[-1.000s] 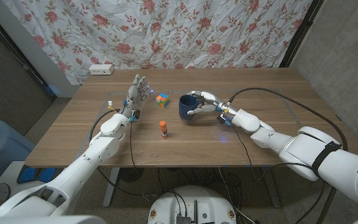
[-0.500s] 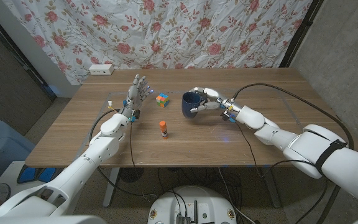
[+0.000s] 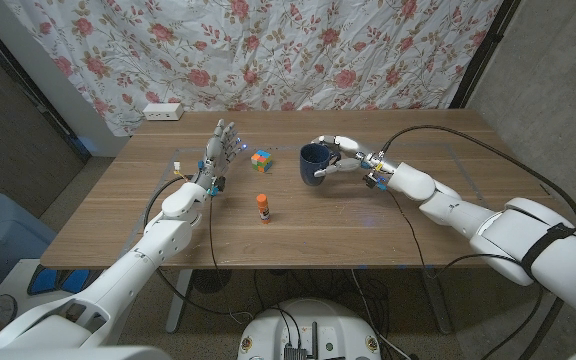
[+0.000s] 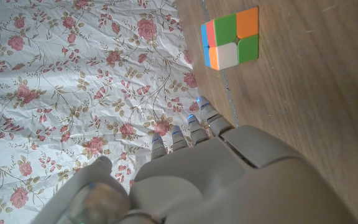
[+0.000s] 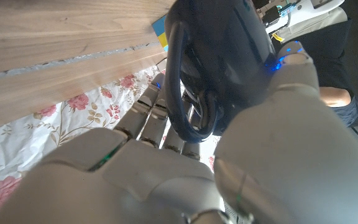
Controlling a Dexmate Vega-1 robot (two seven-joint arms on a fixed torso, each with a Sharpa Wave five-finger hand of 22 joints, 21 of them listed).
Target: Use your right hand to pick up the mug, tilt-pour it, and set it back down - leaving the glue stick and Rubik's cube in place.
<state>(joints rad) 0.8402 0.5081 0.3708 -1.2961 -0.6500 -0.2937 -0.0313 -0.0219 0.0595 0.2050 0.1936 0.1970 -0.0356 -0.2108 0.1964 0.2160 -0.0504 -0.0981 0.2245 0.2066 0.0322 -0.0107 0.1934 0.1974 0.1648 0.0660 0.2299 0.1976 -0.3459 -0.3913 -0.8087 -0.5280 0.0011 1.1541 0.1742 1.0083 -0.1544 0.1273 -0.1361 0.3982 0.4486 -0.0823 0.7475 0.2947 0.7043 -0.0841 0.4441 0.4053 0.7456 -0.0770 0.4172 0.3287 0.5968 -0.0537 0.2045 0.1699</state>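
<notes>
Right hand, seen from the head camera, grips the mug from the mug's three-o'clock side; its fingers wrap the far side and the thumb lies over the near wall. In the right wrist view the fingers pass behind the mug's handle, and the thumb presses the outer wall. The mug is dark navy blue, glossy, roughly cylindrical, with an open mouth showing a dark interior; whether its base touches the wooden table cannot be told. It sits right of the table's centre, toward the far edge.

At the mug's nine o'clock, apart from it, lies the Rubik's cube, a two-by-two cube showing green, orange and white faces in the left wrist view. At the mug's seven o'clock, nearer the robot, the glue stick stands upright, with a white body and orange cap.

Left hand stands at the cube's nine o'clock, fingers spread and pointing up, holding nothing and apart from the cube. A white power strip lies at the table's far left corner, before a floral curtain.
</notes>
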